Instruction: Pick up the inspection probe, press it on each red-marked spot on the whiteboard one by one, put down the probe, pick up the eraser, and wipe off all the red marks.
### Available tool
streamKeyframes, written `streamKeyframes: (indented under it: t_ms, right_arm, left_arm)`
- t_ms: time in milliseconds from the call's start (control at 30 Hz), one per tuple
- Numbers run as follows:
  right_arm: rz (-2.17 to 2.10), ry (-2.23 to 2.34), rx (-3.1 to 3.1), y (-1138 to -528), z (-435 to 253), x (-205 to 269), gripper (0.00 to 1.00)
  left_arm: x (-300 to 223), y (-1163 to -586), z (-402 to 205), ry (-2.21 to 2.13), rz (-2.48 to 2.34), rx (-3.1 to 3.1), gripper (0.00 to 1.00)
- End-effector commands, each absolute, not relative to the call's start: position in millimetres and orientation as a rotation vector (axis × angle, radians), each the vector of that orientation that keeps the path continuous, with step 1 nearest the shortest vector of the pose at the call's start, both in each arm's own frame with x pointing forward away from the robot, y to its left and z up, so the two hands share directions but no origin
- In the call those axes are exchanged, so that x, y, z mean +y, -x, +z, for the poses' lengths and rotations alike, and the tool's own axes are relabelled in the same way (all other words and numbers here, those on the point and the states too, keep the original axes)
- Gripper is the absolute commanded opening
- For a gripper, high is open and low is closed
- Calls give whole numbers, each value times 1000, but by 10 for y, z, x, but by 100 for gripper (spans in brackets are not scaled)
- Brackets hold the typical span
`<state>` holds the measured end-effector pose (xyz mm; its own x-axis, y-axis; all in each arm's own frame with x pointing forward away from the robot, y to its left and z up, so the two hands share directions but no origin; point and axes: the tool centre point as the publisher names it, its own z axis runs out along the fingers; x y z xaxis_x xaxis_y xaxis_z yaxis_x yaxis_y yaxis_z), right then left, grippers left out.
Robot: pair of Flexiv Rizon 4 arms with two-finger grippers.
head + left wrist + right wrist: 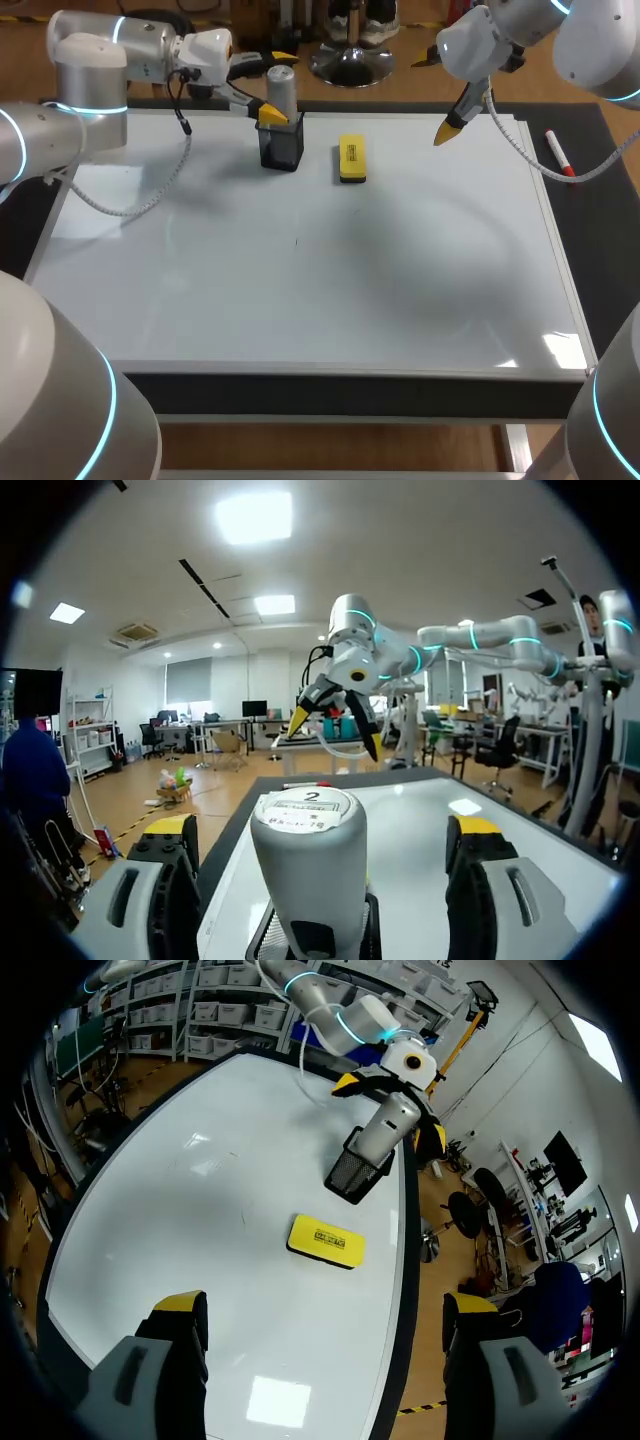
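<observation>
Left gripper [323, 830]: fingers spread wide, one yellow tip on each side of the probe's cap, with a gap on both sides; it grips nothing.
Inspection probe [281, 88]: silver cylinder standing upright, lower end in the holder, upper part above its rim.
Holder [281, 146]: black mesh cup near the whiteboard's far edge, with the probe in it.
Left arm: enters from the far left corner, forearm about level along the far edge, wrist pointing sideways at the probe.
Eraser [352, 159]: yellow block lying flat on the board, near the holder on its right, not touching it.
Right gripper [324, 1310]: fingers wide apart and empty, in the air over the board's far right part, well apart from the eraser.
Right arm: comes in from the far right corner, fingers slanting down toward the board.
Whiteboard [300, 300]: lies flat, carrying holder and eraser.
Marker [558, 152]: red-ended pen on the dark mat beside the board's right edge.
</observation>
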<state>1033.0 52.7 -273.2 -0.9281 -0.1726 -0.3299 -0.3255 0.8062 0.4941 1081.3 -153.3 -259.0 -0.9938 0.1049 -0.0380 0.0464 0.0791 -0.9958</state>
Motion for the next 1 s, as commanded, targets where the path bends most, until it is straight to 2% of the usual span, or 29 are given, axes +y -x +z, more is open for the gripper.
streamKeyframes:
  t_ms: [33,1000]
  right_arm:
    - [810,385,2727,-10330,-2727,526,100]
    - [810,385,2727,-10330,-2727,526,100]
  left_arm:
    - [-1487,-10786,-2554,157,2085,-2303,100]
    - [-932,-10787,-2499,57,1881,-2706,100]
